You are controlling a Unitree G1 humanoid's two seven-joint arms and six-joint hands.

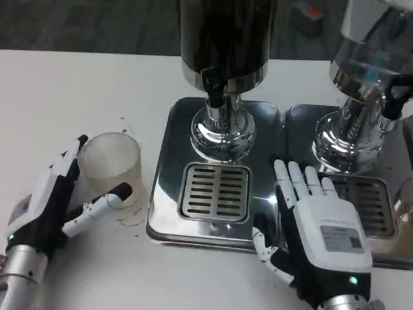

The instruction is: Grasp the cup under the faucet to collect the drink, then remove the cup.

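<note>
The clear cup (115, 166) stands on the white counter (77, 90) at centre left of the frame, just left of the steel drip tray (169, 161), not under the faucet (213, 84). The left hand (55, 200) is open beside it, not gripping it. I cannot tell whether it holds drink. The right hand (316, 226) lies flat, fingers spread, at lower right between the two grilles.

The single head view looks steeply down from close above at the white table (77, 84) before the robot.
</note>
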